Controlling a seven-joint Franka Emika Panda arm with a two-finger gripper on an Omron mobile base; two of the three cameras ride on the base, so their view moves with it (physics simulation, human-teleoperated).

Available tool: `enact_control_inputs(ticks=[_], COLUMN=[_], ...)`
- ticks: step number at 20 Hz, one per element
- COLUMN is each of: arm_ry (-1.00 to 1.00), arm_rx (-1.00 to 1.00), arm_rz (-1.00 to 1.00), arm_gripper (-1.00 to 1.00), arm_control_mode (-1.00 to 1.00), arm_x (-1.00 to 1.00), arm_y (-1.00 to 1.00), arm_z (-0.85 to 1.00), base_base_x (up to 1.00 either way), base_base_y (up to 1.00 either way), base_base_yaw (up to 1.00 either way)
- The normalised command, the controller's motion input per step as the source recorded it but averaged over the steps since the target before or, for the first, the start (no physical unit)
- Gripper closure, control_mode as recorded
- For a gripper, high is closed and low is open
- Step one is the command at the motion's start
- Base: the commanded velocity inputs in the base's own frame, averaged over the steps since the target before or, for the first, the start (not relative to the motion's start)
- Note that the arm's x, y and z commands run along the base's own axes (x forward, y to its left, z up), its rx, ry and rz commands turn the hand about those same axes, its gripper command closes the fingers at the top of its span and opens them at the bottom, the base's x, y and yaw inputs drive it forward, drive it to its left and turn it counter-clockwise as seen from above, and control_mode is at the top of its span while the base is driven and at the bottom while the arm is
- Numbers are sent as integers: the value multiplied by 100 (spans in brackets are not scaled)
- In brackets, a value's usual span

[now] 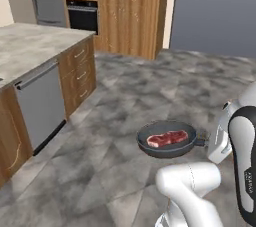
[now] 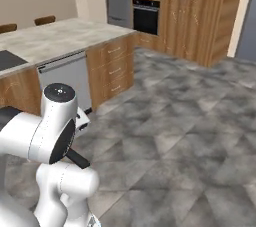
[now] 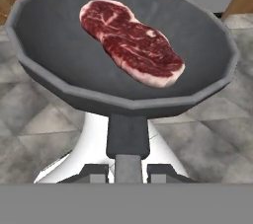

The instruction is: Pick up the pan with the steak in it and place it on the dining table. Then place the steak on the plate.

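The round dark pan (image 1: 167,147) hangs level in the air over the grey floor, with the red steak (image 1: 168,138) lying flat in it. My gripper (image 1: 204,142) is shut on the end of the pan's black handle, to the right of the pan. In the hand view the pan (image 3: 59,65) spreads out just beyond my gripper (image 3: 128,171), the steak (image 3: 131,40) rests across its middle, and the handle (image 3: 127,136) runs straight back between my fingers (image 3: 96,172). The dining table (image 1: 30,46) stands off to the left, away from the pan. The plate is out of view.
The dining table (image 2: 60,38) has wooden drawers (image 2: 112,68), a grey dishwasher front (image 1: 42,103) and a dark sink (image 2: 7,60). Tall wooden cabinets (image 1: 130,11) with a built-in oven (image 1: 82,16) stand at the back. Open tiled floor (image 2: 180,121) lies ahead.
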Motion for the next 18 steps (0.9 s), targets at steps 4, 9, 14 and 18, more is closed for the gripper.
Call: enact_control_inputs(ticks=[4, 9, 14, 18], arm_ry=[0, 0, 0, 0], arm_rx=[0, 0, 0, 0], arm_rz=[0, 0, 0, 0], arm_gripper=[100, 100, 100, 100], arm_control_mode=[100, 100, 100, 100], arm_x=[0, 0, 0, 0], arm_y=[0, 0, 0, 0], arm_z=[0, 0, 0, 0], base_base_x=[-3, -3, -3, -3], base_base_y=[0, 0, 0, 0], base_base_yaw=[50, 50, 50, 50])
